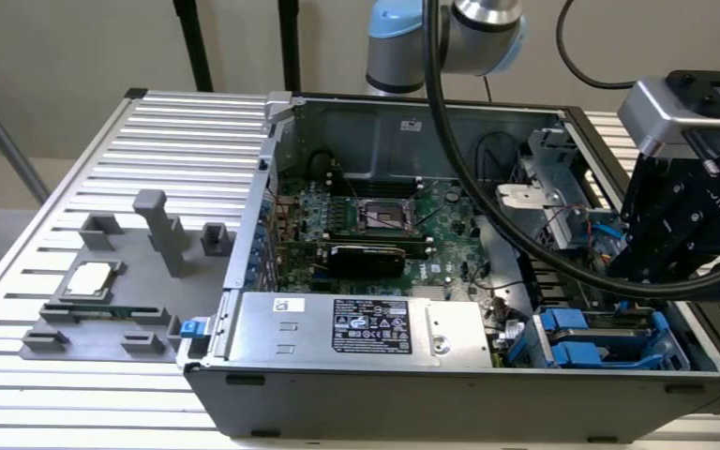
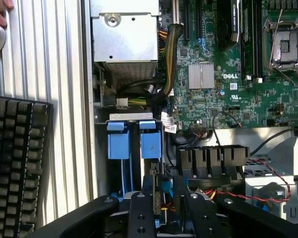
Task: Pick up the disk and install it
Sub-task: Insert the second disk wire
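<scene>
Inside the open computer case (image 1: 460,394) on the worktop (image 1: 147,141), the disk (image 2: 158,196) stands on edge right between my jaws, near the blue bay carriers (image 2: 150,141); whether they clamp it, I cannot tell.

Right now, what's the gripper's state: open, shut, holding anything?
Black gripper: closed on a thin dark-edged disk in a bright blue plastic carrier, above the blue-tabbed drive bay.
</scene>
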Motion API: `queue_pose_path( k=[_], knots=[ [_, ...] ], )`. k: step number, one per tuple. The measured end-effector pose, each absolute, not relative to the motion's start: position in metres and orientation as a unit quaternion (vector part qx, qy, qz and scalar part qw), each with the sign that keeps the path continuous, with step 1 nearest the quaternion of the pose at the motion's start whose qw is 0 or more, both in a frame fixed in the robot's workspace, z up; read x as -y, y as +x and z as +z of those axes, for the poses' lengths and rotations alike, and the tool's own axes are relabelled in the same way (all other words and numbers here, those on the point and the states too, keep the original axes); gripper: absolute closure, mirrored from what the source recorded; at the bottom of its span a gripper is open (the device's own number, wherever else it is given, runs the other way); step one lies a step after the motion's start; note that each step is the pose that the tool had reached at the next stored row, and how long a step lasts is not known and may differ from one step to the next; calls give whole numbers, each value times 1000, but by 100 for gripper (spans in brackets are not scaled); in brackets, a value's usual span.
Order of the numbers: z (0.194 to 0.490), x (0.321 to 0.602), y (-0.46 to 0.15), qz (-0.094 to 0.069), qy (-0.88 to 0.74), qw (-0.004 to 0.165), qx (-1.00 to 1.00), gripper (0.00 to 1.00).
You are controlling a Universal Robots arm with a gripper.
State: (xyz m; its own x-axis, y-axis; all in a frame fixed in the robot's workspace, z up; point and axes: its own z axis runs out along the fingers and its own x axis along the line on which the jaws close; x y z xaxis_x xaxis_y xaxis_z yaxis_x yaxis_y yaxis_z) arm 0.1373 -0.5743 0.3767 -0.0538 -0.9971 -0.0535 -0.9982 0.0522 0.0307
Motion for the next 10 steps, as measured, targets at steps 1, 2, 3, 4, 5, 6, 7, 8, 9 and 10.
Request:
queue_pose_path(
  k=[1,2,3,4,5,6,7,8,9,10],
  knots=[
    [377,574,137,30,-688,9,-725,0],
    [377,574,137,30,-688,9,-725,0],
    [377,574,137,30,-688,9,-725,0],
    [377,574,137,30,-688,9,-725,0],
    [377,574,137,30,-688,9,-725,0],
    [377,574,137,30,-688,9,-725,0],
    [377,574,137,30,-688,9,-725,0],
    [377,574,137,30,-688,9,-725,0],
    [377,574,137,29,-688,9,-725,0],
    [377,574,137,29,-688,9,-725,0]
  ],
)
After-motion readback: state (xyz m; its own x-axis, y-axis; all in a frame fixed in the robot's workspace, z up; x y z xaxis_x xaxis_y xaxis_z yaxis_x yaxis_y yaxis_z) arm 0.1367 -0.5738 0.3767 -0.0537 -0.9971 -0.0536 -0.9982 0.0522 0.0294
